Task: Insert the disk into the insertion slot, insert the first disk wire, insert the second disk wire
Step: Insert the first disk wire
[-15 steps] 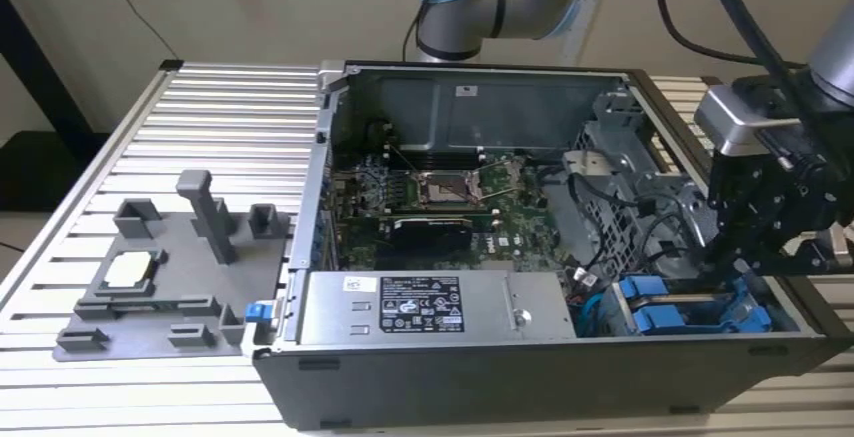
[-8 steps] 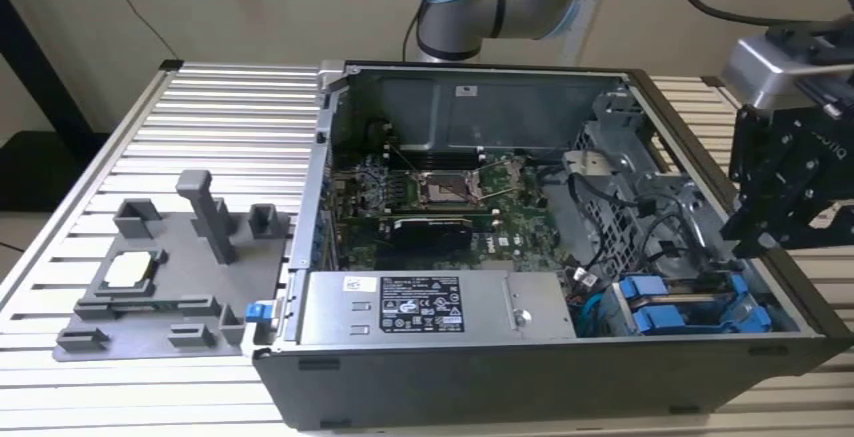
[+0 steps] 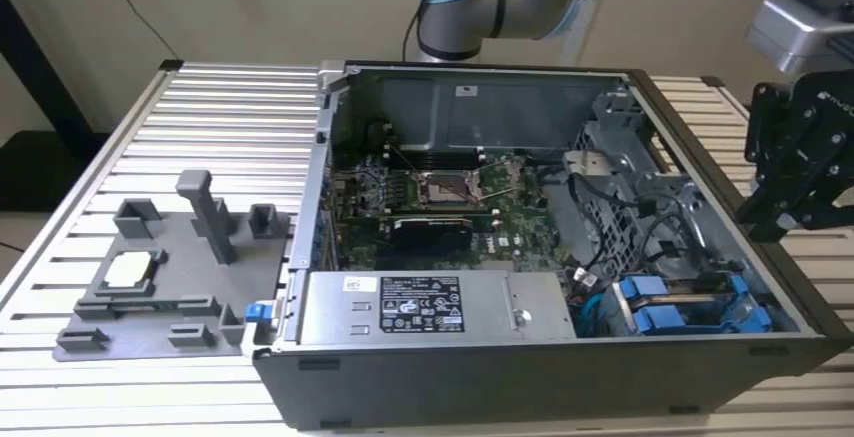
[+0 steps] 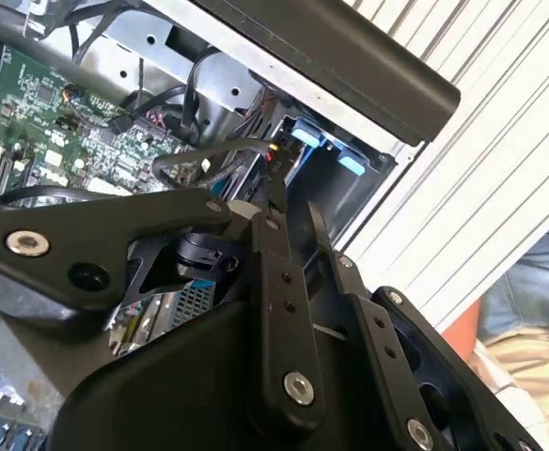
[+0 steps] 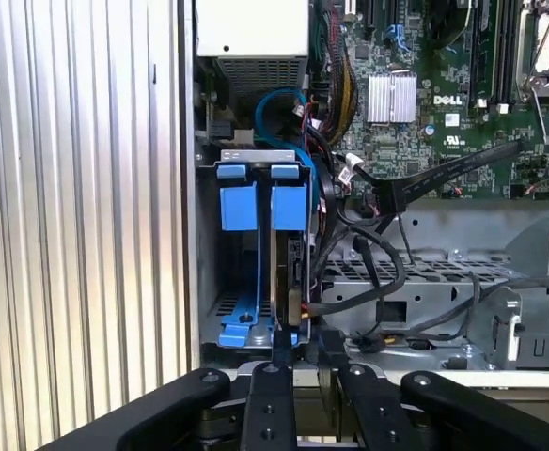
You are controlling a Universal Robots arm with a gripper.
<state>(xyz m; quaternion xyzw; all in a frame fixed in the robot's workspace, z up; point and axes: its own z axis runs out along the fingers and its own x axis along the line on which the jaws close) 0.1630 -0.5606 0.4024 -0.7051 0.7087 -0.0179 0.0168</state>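
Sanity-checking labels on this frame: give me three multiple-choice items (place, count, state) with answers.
1. In the exterior view, where is the gripper relative to the case? A inside it; B beyond it, at the exterior view's left; C beyond it, at the exterior view's right.
2. How many blue carriers are in the bay? A one; B two; C four.
3. The case is: A open; B closed by a panel; C upside down.

Answers:
1. C: it hangs past the case wall.
2. B: two blue fronts sit side by side in the first wrist view.
3. A: the board is exposed.
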